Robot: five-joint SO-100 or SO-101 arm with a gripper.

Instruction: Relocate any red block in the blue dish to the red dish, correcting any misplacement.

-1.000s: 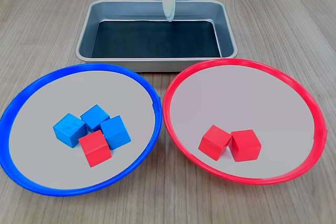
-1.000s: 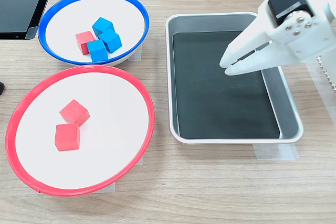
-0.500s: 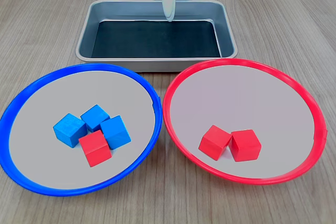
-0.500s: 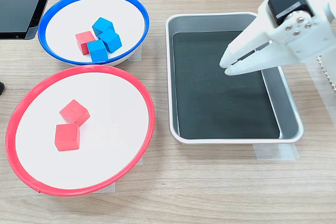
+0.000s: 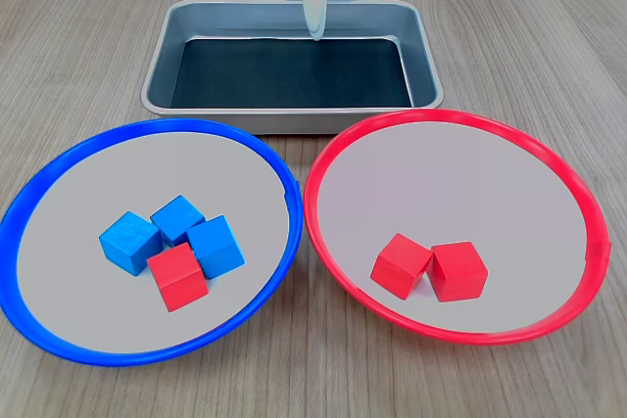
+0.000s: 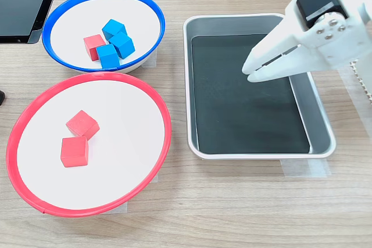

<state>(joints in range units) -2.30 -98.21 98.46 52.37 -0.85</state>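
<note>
1. The white gripper (image 6: 249, 71) hangs above the metal tray (image 6: 192, 85) in the second exterior view, fingers pinched together at the tips, clenched on nothing and touching nothing.
2. In the first exterior view only a narrow white finger (image 5: 313, 2) shows, over the tray's far edge.
3. The red block (image 6: 93, 46) lies well apart from the claw, inside the blue dish (image 6: 152, 13), touching a cluster of three blue cubes (image 6: 114, 28).
4. The red dish (image 6: 164, 120), just beside the blue one, holds two other red cubes (image 6: 82, 124).
</note>
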